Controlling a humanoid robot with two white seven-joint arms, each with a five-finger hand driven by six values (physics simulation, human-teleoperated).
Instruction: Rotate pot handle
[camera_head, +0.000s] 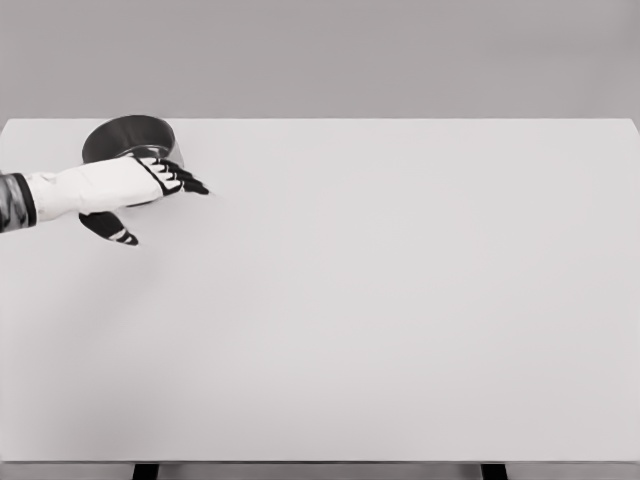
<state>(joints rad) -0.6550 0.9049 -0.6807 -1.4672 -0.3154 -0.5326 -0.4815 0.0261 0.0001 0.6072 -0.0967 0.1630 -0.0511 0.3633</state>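
One white table (400, 320) fills the view, carrying no legible writing. A metal pot (125, 137) sits near its far-left corner, unbranded. The left hand (135, 185) overlaps the pot's near side, fingers extended and loosely spread, thumb hanging below, gripping nothing.

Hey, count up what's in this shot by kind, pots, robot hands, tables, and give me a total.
Pot: 1, metal, at the table's far left.
Left hand: 1, fingers spread, in front of the pot.
Table: 1, white.
Total: 3
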